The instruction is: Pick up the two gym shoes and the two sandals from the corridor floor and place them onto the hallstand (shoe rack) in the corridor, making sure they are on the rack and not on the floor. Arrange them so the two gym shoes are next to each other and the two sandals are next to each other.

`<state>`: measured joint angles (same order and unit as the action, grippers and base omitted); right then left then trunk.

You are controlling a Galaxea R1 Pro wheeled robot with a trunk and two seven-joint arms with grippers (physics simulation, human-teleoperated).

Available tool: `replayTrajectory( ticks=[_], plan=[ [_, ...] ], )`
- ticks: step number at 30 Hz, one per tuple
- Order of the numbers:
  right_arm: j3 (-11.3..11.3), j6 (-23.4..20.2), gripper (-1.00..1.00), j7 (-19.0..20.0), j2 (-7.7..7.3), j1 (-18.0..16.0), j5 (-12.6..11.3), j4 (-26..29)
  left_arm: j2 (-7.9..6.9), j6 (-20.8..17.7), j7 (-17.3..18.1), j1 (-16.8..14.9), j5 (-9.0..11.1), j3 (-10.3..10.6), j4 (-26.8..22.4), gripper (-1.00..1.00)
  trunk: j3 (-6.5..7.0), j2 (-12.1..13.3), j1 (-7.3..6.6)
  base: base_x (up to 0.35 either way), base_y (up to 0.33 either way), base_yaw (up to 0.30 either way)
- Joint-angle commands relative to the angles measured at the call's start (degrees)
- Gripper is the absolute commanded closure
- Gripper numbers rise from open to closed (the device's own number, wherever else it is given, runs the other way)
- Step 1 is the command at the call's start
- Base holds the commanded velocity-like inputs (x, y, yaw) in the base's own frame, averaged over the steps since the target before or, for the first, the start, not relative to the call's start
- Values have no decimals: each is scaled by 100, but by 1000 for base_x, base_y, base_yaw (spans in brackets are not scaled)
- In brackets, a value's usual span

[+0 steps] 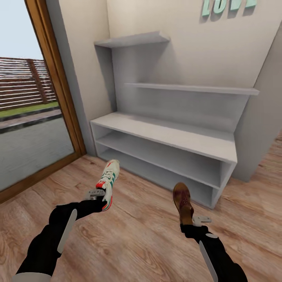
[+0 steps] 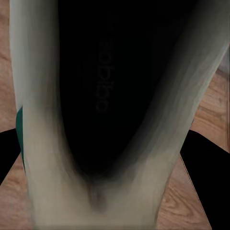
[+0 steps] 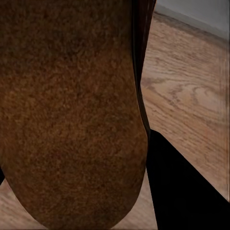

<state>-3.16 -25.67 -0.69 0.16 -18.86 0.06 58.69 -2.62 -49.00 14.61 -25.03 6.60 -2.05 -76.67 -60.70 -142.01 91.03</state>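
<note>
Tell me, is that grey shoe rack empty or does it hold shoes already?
Empty: the hallstand shows bare tiers and shelves in the head view.

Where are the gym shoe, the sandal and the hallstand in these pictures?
gym shoe [image 1: 108, 181]: head view, on its white laced upper.
sandal [image 1: 183, 200]: head view, on its brown footbed.
hallstand [image 1: 172, 136]: head view, on the bench's bare top board.

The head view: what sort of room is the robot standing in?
Most likely a home entrance hallway: a pale grey hallstand with a low two-tier bench, light wood plank floor, and a wood-framed glass door onto a fenced yard.
</note>
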Motion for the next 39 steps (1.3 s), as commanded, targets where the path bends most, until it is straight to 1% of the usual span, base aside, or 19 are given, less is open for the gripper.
replayTrajectory(
  ticks=[1,9,16,33,39],
  plan=[
    [0,-34,100,-19,2,-4,-15,6,1,-39,-11,-2,61,-7,-6,100,-5,-2,-1,0,0,-300],
    [0,-34,100,-19,2,-3,-15,2,-1,-39,-11,-2,61,-6,-6,100,-5,-2,-1,10,0,-300],
    [0,-34,100,-19,2,-4,-15,4,1,-39,-11,-2,61,-6,-6,100,-5,-2,-1,110,70,-300],
    [0,-34,100,-19,2,-4,-15,5,-2,-39,-11,-2,61,-6,-6,100,-5,-2,-1,157,262,-300],
    [0,-34,100,-19,2,-2,-15,8,2,-39,-12,-2,60,-6,-6,100,-5,-2,-1,39,315,-300]
  ],
)
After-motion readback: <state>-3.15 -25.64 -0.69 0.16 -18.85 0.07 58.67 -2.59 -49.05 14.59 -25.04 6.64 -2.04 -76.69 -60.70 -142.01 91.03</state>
